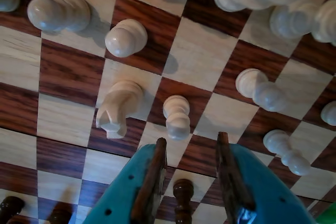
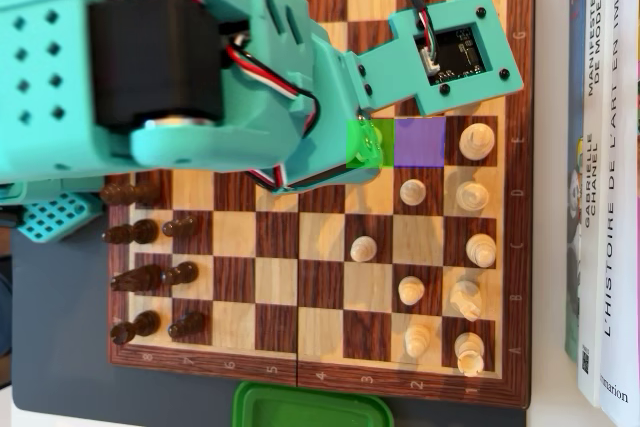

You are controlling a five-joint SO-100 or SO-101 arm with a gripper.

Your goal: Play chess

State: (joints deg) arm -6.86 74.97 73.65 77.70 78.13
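One wooden chessboard point(image 2: 320, 247) beside books point(image 2: 605, 177), teal pincer point(image 1: 191, 153) open and empty above it

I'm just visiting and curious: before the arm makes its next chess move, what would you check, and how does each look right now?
1. Gripper open, holding nothing: ok.
2. A piece sits between the fingers: not ok; the white pawn lies just beyond the tips.
3. White knight clear of the fingers: ok, it stands apart.
4. Purple square free of pieces: ok.
5. Green square free: cannot tell, the arm covers it.
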